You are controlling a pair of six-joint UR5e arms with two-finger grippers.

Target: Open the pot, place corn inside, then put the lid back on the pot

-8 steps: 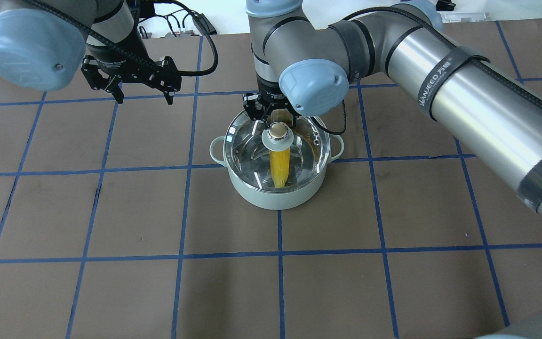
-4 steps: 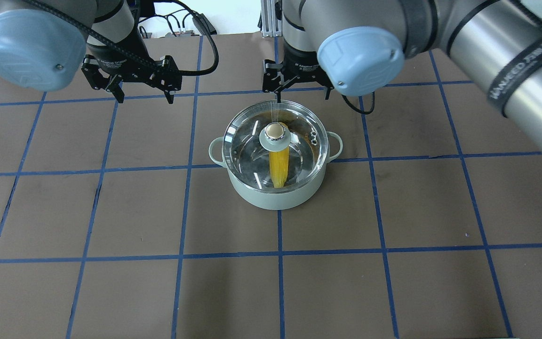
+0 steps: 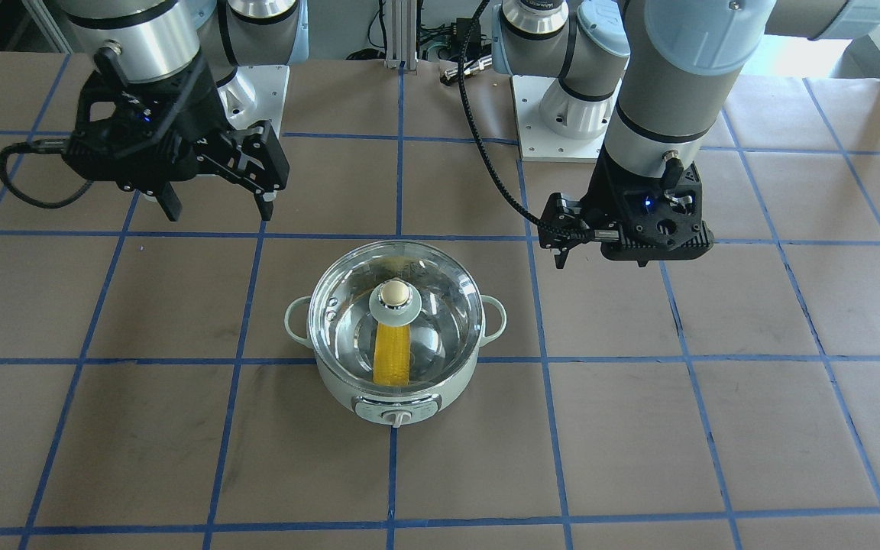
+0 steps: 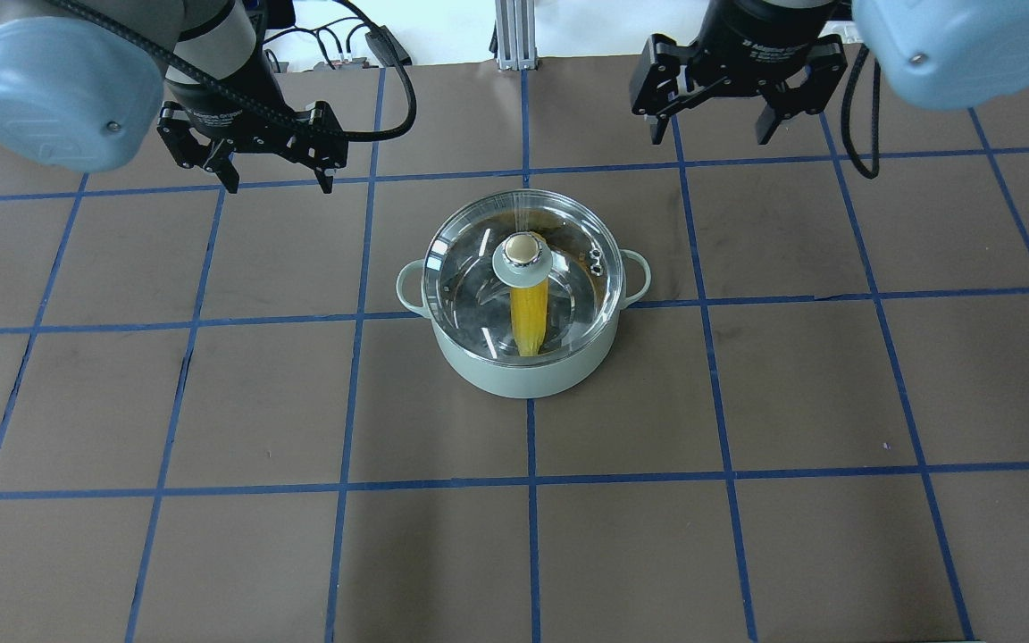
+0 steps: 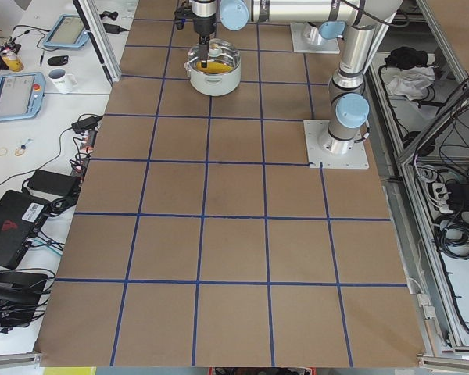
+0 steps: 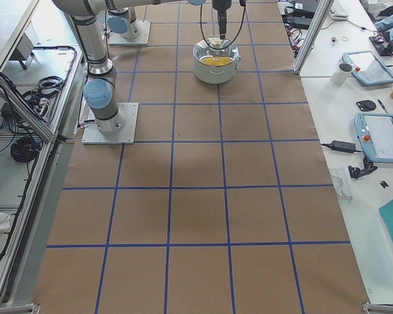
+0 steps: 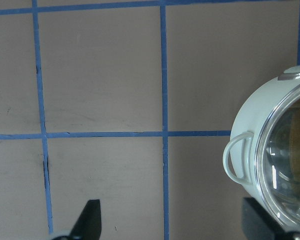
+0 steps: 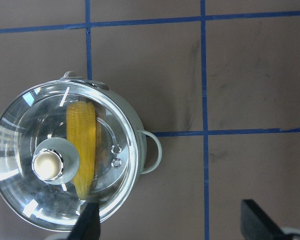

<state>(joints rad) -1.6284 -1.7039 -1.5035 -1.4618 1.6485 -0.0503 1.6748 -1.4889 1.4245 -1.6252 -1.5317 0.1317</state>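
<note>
The mint-green pot (image 4: 523, 375) stands mid-table with the glass lid (image 4: 470, 259) seated on it, beige knob (image 4: 523, 248) on top. The yellow corn (image 4: 530, 321) lies inside, seen through the glass. My right gripper (image 4: 709, 138) is open and empty, raised behind and to the right of the pot. My left gripper (image 4: 279, 186) is open and empty, behind and to the left. The front view shows the pot (image 3: 409, 397), lid (image 3: 440, 298), corn (image 3: 392, 359), right gripper (image 3: 218, 214) and left gripper (image 3: 562, 256). The right wrist view looks down on the lid (image 8: 20, 130) and corn (image 8: 82, 135).
Brown table cover with a blue tape grid (image 4: 528, 482). Cables (image 4: 363, 45) and the arm bases (image 3: 554, 114) lie along the back edge. Side benches hold tablets and mugs (image 5: 62, 78). The pot's handle (image 7: 235, 155) shows at the left wrist view's right edge.
My right gripper has left the lid's knob and moved up, back and to the right. The lid stays on the pot. The left arm has not moved.
</note>
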